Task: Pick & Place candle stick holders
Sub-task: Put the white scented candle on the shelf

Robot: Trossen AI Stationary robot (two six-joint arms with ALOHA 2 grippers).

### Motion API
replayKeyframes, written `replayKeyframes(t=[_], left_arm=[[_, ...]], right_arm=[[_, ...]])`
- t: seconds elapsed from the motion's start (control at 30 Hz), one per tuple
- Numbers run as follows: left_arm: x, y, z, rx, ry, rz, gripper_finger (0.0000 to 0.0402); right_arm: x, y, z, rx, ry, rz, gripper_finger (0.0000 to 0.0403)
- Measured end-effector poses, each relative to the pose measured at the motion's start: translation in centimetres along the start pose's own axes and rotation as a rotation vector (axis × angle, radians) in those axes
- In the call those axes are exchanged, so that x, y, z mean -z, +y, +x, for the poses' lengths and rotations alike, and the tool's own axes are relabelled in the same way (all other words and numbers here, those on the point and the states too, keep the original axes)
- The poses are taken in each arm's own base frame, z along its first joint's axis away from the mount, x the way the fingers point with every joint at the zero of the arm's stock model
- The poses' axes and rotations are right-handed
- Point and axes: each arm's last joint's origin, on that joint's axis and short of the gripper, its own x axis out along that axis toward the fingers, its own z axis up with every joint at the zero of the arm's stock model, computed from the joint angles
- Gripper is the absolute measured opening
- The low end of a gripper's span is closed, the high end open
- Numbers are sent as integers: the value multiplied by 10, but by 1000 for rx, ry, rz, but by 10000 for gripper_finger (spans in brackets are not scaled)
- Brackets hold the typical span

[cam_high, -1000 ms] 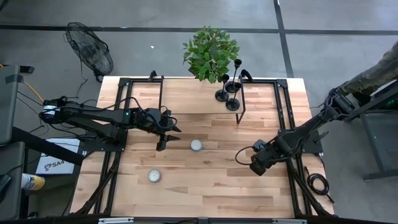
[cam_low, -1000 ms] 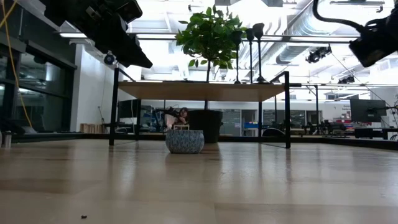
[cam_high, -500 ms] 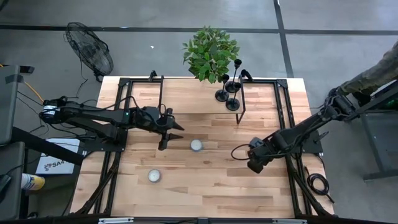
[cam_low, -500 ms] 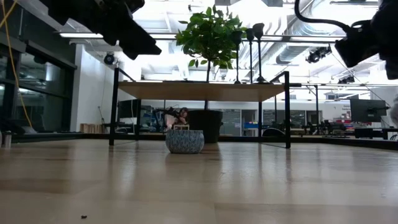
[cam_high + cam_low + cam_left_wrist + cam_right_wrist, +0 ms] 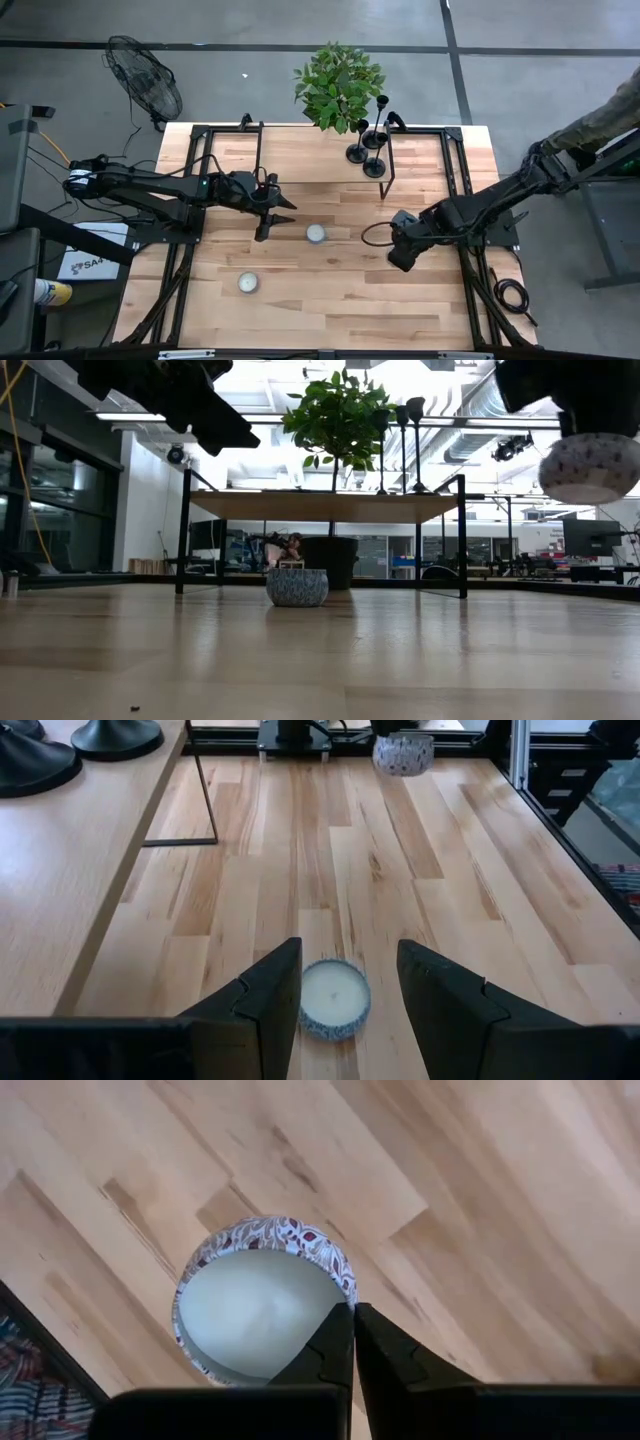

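candle stick holders (image 5: 366, 150) untouched, grouped on the raised shelf (image 5: 300, 150) by the plant (image 5: 338, 85); right gripper (image 5: 352, 1342) pinched on a candle's (image 5: 262, 1302) rim; left gripper (image 5: 347, 982) half open, empty.

Grey concrete floor (image 5: 240, 25) surrounds the wooden table (image 5: 300, 290), with a standing fan (image 5: 145, 80) and potted plant (image 5: 338, 85) beside it.

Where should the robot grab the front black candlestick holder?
Probably the thin upright stem of the candlestick holder, coming level from the open table side. Its flared base looks too wide to pinch, and the plant stands behind it.
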Motion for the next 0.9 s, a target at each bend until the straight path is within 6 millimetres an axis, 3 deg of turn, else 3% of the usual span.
replayKeyframes(t=[0.27,0.73,0.9], left_arm=[[0,0,0,0,2,0,163],[2,0,0,7,16,1,163],[2,-3,0,96,7,192,163]], right_arm=[[-32,23,-5,60,55,-84,0],[-96,62,5,90,117,-272,0],[-115,69,6,83,129,-331,0]])
